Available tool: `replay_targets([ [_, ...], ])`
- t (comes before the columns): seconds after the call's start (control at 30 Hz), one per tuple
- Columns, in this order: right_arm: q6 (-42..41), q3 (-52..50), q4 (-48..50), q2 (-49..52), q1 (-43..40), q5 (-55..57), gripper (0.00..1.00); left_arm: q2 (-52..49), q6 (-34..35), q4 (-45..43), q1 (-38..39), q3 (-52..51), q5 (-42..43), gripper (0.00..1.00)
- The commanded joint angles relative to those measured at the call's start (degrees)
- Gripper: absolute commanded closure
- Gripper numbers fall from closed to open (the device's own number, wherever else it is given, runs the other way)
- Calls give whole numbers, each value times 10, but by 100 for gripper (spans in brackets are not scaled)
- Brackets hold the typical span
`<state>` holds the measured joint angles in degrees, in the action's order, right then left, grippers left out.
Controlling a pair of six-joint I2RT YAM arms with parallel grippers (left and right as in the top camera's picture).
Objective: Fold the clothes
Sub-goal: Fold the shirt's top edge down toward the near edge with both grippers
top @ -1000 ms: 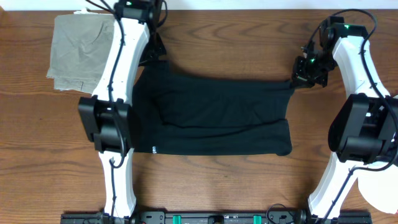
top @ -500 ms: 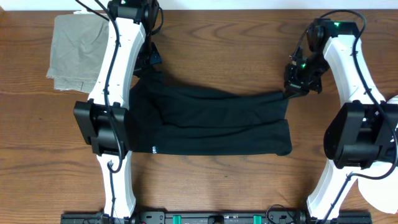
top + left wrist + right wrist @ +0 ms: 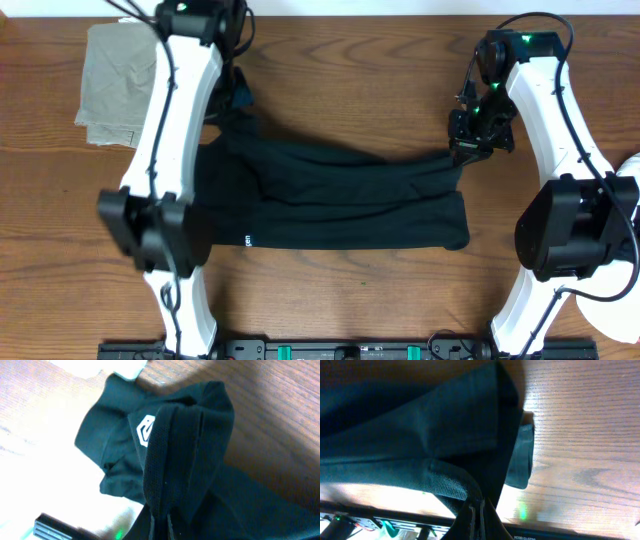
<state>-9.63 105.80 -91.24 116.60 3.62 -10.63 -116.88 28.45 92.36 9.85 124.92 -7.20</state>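
Note:
One of the clothes, a black garment (image 3: 340, 200), lies across the middle of the table with its far edge lifted and drawn taut between both grippers. My left gripper (image 3: 238, 102) is shut on the far left corner. In the left wrist view that corner bunches above the left gripper (image 3: 161, 529), and a white logo (image 3: 145, 430) shows on the fabric. My right gripper (image 3: 462, 148) is shut on the far right corner. The right wrist view shows a hem of the black garment (image 3: 420, 425) running into the right gripper (image 3: 476, 516). A small white logo (image 3: 247, 239) sits at the near left hem.
An olive-khaki folded garment (image 3: 115, 85) lies at the far left corner beside the left arm. A white round object (image 3: 612, 315) sits at the near right corner. Bare wood table (image 3: 350, 290) runs along the front of the garment.
Both grippers have carried the garment's far edge toward the near edge, and the visible black area has become narrower front to back. The grips have not changed.

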Motion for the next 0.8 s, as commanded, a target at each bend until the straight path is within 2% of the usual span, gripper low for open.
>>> replay_targets([
  [0.0,-6,8,1,-14,13,8,99,64,-1,43,-3,-68,-3,94],
  [0.27,-22,6,9,-14,43,8,99,157,1,-54,-3,-220,0,94],
  [0.5,-42,2,10,-15,73,30,99,157,1,-118,-3,-319,5,94],
  [0.77,-71,2,-35,-16,76,99,99,157,1,-129,-25,-389,-12,94],
])
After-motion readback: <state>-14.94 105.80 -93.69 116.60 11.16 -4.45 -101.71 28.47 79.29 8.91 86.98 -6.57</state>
